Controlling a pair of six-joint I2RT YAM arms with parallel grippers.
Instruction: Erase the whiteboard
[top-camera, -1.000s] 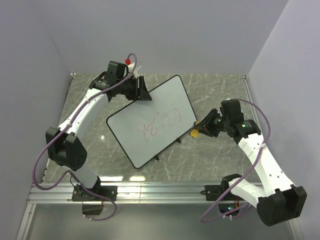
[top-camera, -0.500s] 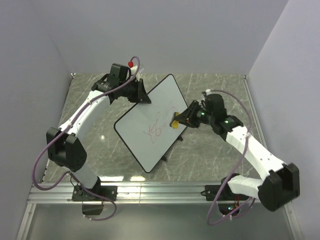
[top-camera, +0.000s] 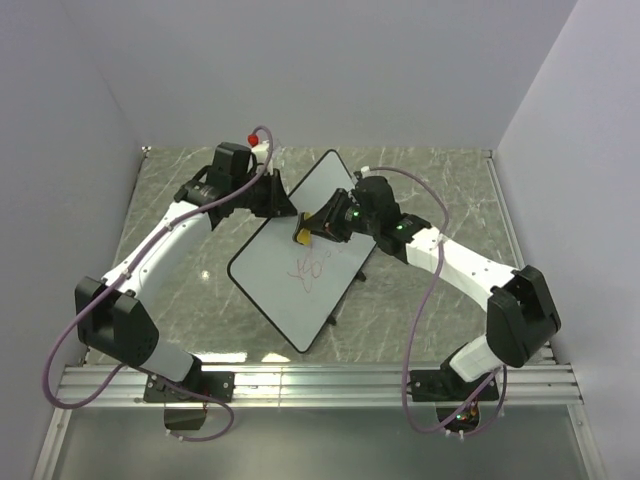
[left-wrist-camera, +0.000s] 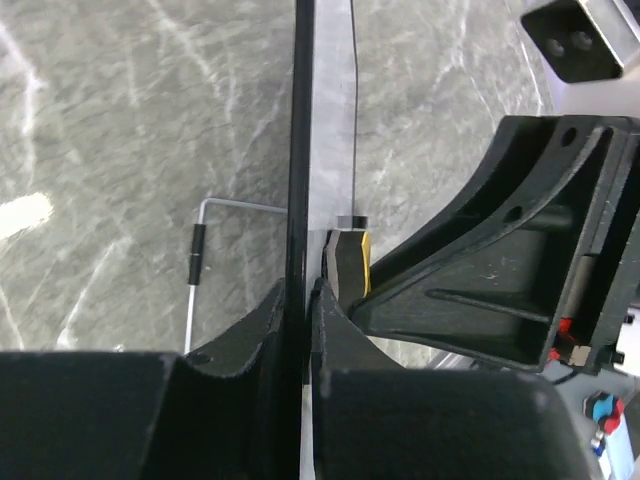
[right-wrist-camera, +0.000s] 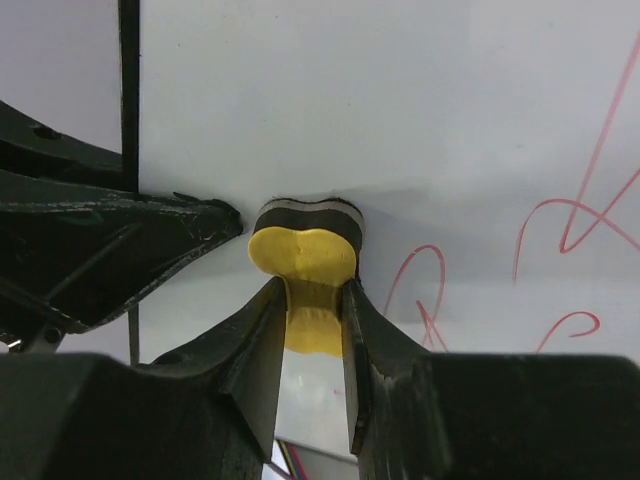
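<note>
R claw (right-wrist-camera: 310, 300) clenched on the yellow eraser (right-wrist-camera: 300, 255), pad pressed to the whiteboard (top-camera: 280, 292) by its far-left edge. L claw (left-wrist-camera: 300, 300) is just beside it, clamped on the rim. Board stands tilted mid-table (top-camera: 440, 190). Red scribbles (top-camera: 312, 265) lie lower, unwiped. Risk as I see it: too much R push twists the board out of L's pinch, or the claws bump.

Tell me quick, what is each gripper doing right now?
The left gripper: closed, clamping the edge of the whiteboard.
The right gripper: closed, holding the yellow eraser against the whiteboard.
</note>
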